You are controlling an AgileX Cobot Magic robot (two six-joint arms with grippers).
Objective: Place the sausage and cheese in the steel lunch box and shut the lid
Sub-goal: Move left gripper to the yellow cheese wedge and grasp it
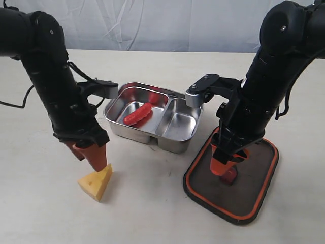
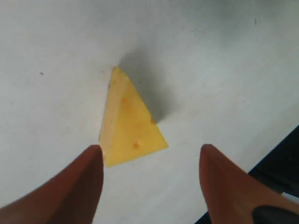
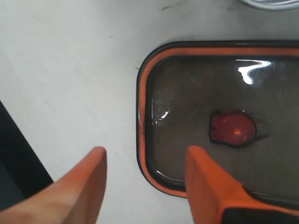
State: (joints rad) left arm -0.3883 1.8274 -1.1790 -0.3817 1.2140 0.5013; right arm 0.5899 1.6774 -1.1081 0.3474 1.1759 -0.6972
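We see both jaws partly open and empty. Our left jaws sit off-centre over the cheese [image 2: 131, 126]; closing may knock it aside.

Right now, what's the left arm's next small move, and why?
Probably lower the open left gripper around the cheese and close. The sausage already lies in the steel lunch box; the cheese sits on the table, ungripped.

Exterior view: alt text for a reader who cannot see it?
A red sausage lies in the larger compartment of the steel lunch box. The open left gripper hangs over the cheese on the table; the open right gripper hangs over the lid lying beside the box.
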